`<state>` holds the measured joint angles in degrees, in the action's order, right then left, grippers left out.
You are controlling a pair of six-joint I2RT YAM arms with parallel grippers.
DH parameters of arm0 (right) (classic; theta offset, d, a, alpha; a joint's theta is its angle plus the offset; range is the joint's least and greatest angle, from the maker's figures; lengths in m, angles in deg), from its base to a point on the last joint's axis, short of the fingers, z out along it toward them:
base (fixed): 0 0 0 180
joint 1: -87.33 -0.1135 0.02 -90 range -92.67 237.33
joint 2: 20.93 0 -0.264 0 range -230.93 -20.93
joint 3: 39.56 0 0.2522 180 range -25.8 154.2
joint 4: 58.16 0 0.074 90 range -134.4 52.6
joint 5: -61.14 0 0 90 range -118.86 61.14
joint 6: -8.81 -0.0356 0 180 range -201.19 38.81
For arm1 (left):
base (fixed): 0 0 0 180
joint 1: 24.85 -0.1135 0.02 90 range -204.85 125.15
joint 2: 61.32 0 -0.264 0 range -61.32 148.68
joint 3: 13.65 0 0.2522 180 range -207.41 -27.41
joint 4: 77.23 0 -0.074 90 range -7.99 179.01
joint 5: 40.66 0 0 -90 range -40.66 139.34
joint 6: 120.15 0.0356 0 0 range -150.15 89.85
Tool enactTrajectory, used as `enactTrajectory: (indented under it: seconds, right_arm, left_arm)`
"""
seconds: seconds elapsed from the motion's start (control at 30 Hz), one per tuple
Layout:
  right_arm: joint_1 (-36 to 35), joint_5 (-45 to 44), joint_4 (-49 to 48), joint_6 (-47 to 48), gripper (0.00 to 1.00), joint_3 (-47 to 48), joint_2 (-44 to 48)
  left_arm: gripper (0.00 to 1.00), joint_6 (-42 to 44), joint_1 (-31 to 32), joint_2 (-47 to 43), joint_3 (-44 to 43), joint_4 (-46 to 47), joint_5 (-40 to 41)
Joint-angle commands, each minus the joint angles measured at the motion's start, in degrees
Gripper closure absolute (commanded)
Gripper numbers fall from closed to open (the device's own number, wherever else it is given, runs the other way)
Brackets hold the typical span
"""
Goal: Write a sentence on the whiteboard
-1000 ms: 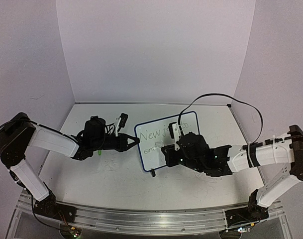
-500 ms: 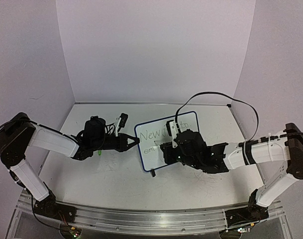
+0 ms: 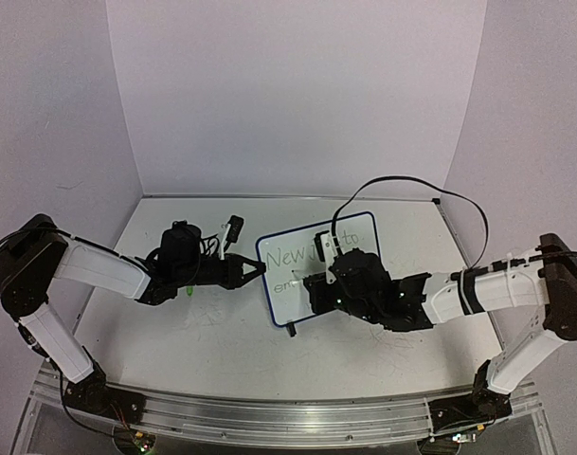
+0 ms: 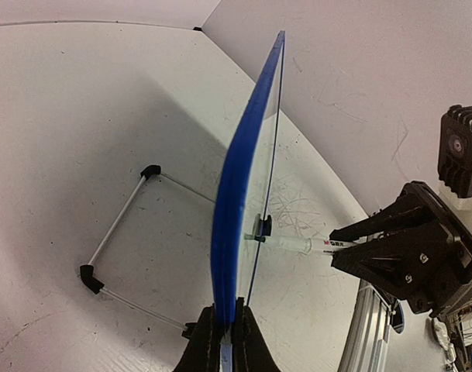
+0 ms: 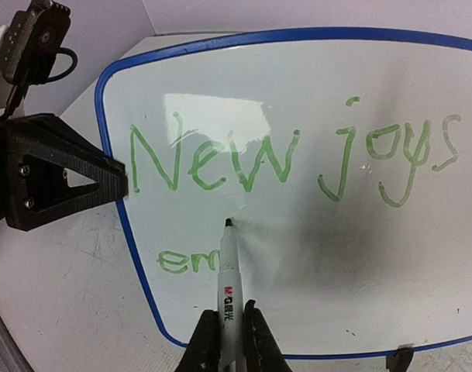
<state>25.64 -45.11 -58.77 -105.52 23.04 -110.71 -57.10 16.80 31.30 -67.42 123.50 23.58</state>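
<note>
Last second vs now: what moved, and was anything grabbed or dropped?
The right claw, shut on the marker, slid a little left across the whiteboard. Nothing was grabbed or let go. The left claw stayed clamped on the board's edge; the board and the green writing look unchanged.

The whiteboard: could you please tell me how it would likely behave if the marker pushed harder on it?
Probably tippy: the whiteboard leans on a thin wire stand, steadied by the left gripper pinching its edge. It looks thin, so likely light and easily shoved. The glossy face may let the marker skid.
</note>
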Motion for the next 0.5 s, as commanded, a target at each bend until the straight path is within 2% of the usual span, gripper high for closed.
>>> enactTrajectory:
  seconds: [0.0,0.47]
  right_arm:
    - [-0.05,0.44,0.1,-1.52,1.0,-1.31,-0.11]
    - [-1.37,1.03,1.01,-4.59,1.0,-4.61,0.99]
  left_arm:
    - [1.0,1.55,0.54,-1.32,0.21,-2.18,-0.26]
    - [1.0,1.61,0.54,-1.26,0.21,-2.25,-0.37]
